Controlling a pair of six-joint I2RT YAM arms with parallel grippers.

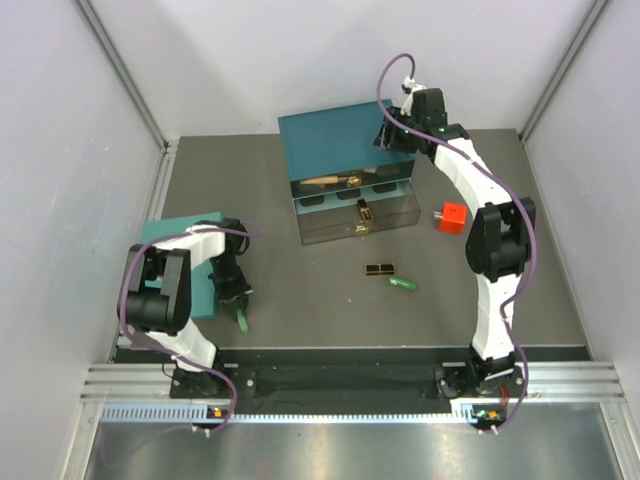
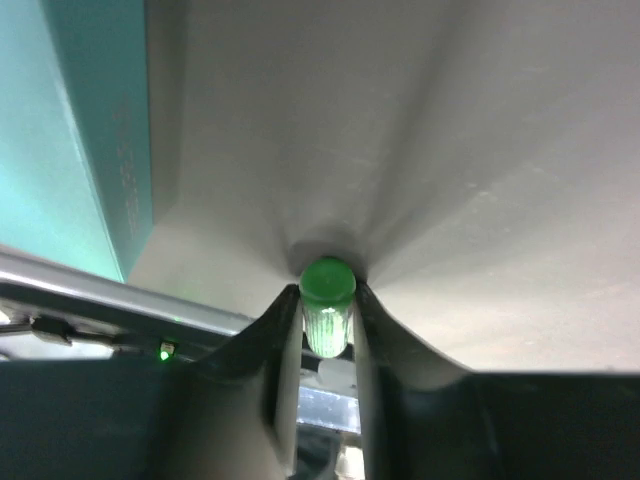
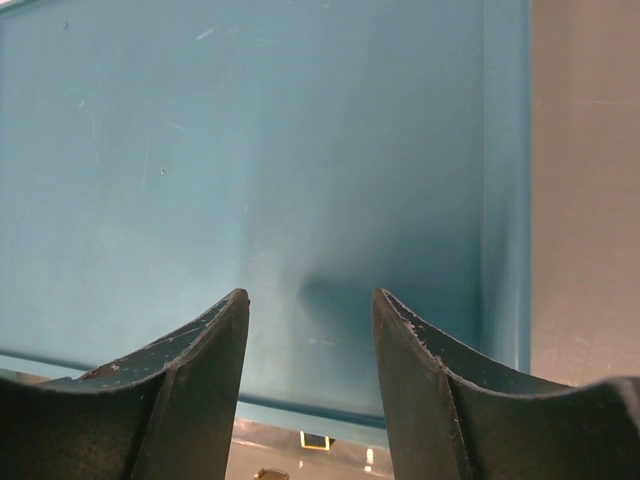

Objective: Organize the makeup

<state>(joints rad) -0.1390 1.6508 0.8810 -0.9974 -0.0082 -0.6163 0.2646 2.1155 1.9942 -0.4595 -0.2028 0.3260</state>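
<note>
My left gripper (image 1: 240, 303) is shut on a green stick (image 2: 327, 300), held close over the table near the front left; the stick's end shows below the fingers in the top view (image 1: 243, 321). My right gripper (image 1: 391, 139) is open and empty over the teal top (image 3: 250, 150) of the clear drawer organizer (image 1: 350, 215). A second green stick (image 1: 403, 284) and a black-and-gold flat case (image 1: 379, 269) lie on the table in front of the organizer. Another black-and-gold case (image 1: 365, 218) lies in the pulled-out drawer. Tan slim tubes (image 1: 335, 181) lie in the upper compartment.
A flat teal panel (image 1: 185, 262) lies beside my left arm and shows in the left wrist view (image 2: 90, 150). A small red cube (image 1: 454, 216) sits right of the organizer. White walls enclose the grey table (image 1: 300, 300) on three sides.
</note>
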